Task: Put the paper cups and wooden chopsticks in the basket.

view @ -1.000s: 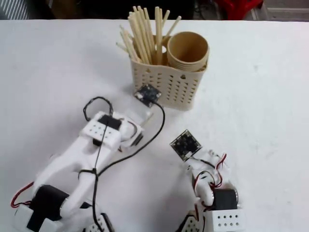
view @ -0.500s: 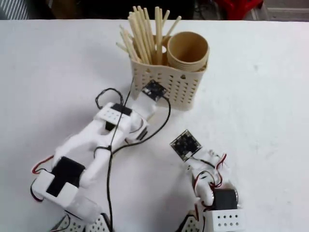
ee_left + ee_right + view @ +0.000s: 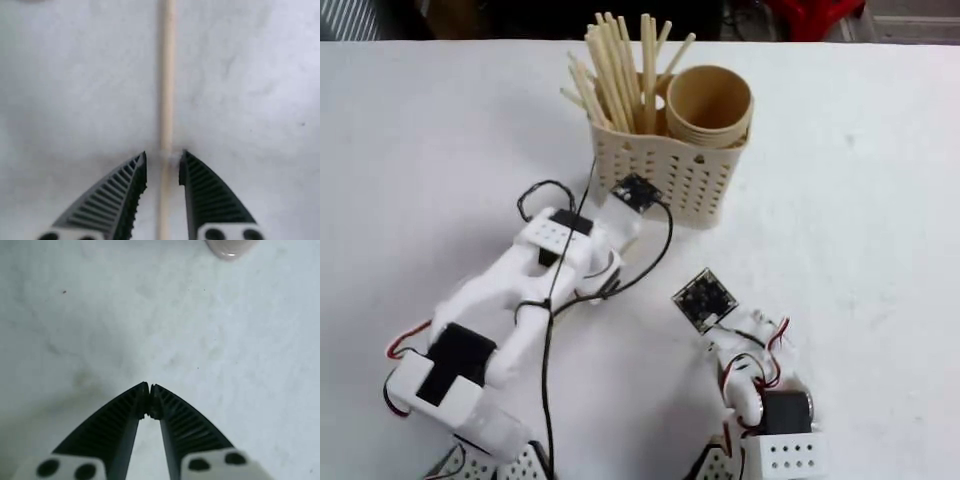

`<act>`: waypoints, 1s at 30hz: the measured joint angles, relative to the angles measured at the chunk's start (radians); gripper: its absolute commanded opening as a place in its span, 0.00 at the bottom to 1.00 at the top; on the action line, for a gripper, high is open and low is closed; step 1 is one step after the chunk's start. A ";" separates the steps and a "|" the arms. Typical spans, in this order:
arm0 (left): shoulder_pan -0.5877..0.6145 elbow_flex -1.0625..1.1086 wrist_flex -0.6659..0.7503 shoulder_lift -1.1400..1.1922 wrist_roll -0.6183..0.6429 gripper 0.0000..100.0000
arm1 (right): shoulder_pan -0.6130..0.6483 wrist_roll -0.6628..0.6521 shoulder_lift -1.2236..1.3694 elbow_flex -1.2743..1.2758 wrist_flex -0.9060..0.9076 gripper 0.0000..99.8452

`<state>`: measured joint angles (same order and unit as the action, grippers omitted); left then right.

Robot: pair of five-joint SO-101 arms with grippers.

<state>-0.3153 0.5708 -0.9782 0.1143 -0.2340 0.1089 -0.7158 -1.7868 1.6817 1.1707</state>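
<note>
A cream perforated basket [image 3: 672, 178] stands at the table's far middle. It holds a bundle of wooden chopsticks [image 3: 618, 72] and a stack of paper cups [image 3: 710, 105]. One more chopstick [image 3: 167, 75] lies flat on the white table. My left gripper [image 3: 162, 156] is open and low over it, one finger on each side of the stick. In the high view the left arm [image 3: 555, 255] ends just in front of the basket. My right gripper [image 3: 149, 401] is shut on nothing, held over bare table near the front, where the right arm [image 3: 745, 350] sits.
Black cables loop over the left arm [image 3: 545, 190]. A small round pale object [image 3: 230, 247] shows at the edge of the right wrist view. The white table stretches wide to the left and right of the basket.
The left arm has swung forward and to the right, toward the basket's front wall, most of it in the first half second. The right arm has kept still.
</note>
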 measured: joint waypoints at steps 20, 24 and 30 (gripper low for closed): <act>0.008 0.002 -0.012 0.000 0.000 0.22 | 0.000 0.000 0.000 0.000 0.000 0.02; 0.028 0.003 -0.012 0.000 0.002 0.22 | 0.000 0.000 0.000 0.000 0.000 0.02; 0.054 -0.092 -0.086 0.080 0.002 0.22 | 0.000 0.000 0.000 0.000 0.000 0.02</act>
<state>-0.2616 0.4787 -1.0641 0.1941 -0.2325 0.1089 -0.7158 -1.7868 1.6817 1.1707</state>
